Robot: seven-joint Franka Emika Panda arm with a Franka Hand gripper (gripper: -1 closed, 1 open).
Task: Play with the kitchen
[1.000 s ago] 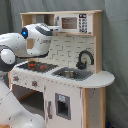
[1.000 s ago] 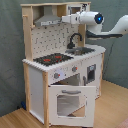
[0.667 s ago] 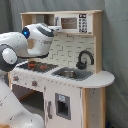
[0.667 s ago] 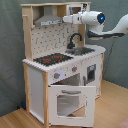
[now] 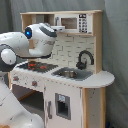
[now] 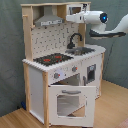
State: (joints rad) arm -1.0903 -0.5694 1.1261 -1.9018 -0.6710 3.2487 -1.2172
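While the arm's wrist hangs high at the upper shelf of the toy kitchen [image 5: 75,75], the jaws [image 6: 70,18] point toward the microwave door's handle, level with the shelf rather than down at the working surface. Whether the jaws stand wide or narrow cannot be told in either exterior view.

The kitchen stands upright on a wooden floor [image 6: 112,107] against a grey backdrop. Well below the jaws lie the black-and-red stovetop [image 6: 52,58] and the sink [image 5: 71,74] with its black faucet [image 5: 84,58]. Below again sit the knobs [image 6: 56,75], and lowest of all the windowed oven door [image 6: 69,102], which hangs open, tilted outward, in the second exterior view. Beside the jaws, on the upper shelf, is a small microwave panel [image 5: 75,23].

Judging from this pose, the step in hand is closing the jaws to grasp the microwave door. To do it well, the arm should move slowly and level, keeping the wrist clear of the shelf's underside and the side posts, since the light wooden frame would likely shift or tip under a sideways push. Contact should be gentle and square to the panel. If the aim is the faucet or knobs, the jaws must descend straight down first, avoiding the faucet's curved neck.
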